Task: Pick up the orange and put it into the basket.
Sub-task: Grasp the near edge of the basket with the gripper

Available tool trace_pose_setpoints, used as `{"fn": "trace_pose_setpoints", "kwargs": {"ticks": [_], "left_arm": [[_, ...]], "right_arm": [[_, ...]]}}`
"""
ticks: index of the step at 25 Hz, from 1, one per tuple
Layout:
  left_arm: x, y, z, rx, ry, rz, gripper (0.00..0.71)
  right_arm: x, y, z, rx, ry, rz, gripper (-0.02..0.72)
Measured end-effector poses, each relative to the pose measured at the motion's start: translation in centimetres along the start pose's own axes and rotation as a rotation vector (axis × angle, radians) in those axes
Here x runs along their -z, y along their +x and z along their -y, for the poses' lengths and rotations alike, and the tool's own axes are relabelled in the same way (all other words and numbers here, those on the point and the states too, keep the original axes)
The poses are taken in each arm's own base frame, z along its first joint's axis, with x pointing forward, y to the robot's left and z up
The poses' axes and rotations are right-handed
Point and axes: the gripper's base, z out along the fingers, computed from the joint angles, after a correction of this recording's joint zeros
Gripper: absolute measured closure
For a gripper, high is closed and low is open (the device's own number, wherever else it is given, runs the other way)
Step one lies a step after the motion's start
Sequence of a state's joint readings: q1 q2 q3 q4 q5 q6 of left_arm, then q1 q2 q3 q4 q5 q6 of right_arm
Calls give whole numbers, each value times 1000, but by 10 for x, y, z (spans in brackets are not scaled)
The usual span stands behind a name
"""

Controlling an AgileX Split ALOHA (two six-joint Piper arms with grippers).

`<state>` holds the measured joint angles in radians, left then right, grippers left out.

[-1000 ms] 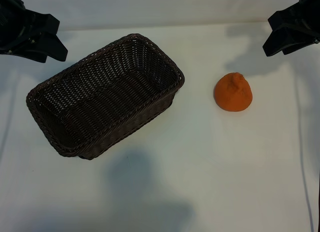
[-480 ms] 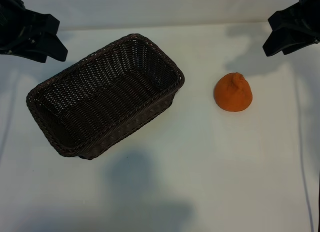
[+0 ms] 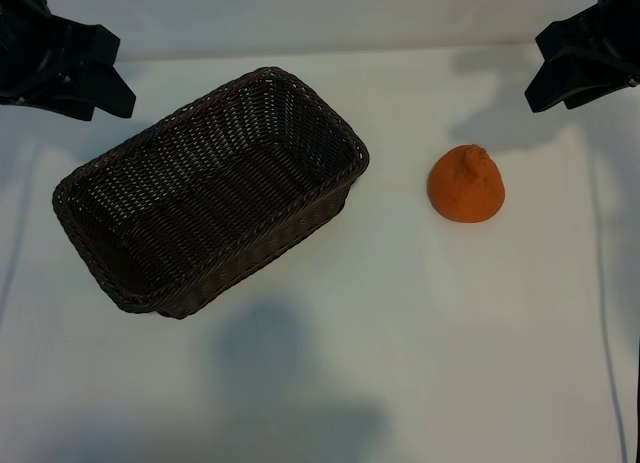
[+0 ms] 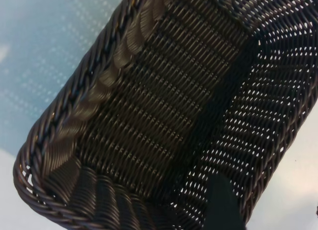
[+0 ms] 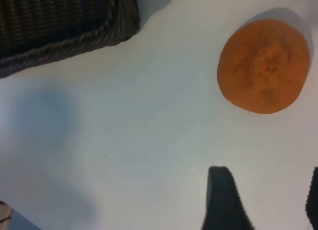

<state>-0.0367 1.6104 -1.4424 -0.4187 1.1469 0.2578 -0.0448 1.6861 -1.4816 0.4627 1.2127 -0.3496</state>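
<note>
The orange (image 3: 466,184) lies on the white table to the right of the basket (image 3: 265,74), well apart from it, knob up. The dark brown wicker basket stands slantwise at centre left with nothing in it. My right gripper (image 3: 555,78) hangs at the far right corner, beyond the orange. In the right wrist view the orange (image 5: 263,65) lies ahead of that gripper (image 5: 266,178), which is open around bare table, and a basket corner (image 5: 59,26) shows. My left gripper (image 3: 100,93) is parked at the far left corner, open, looking down into the basket (image 4: 74,98).
The white table (image 3: 420,333) stretches in front of the basket and the orange. Soft shadows fall near its front edge. A thin grey line runs down the right side.
</note>
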Motion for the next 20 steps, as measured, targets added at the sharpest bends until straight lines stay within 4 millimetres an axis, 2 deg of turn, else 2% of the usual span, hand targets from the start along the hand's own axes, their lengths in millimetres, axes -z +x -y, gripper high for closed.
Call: {"fn": "trace_pose_setpoints", "kwargs": {"ticks": [9,14,20], "left_arm": [[0,-3,-1,6,-9,30,223],[1,-1,-1,114,-20,8,223],[10,-1,-9,219,-136,-5,223]], "right_arm": [[0,0,0,0,-1,0,295],[0,0,0,0,-1,0,295],[0,0,0,0,-1,0,295]]}}
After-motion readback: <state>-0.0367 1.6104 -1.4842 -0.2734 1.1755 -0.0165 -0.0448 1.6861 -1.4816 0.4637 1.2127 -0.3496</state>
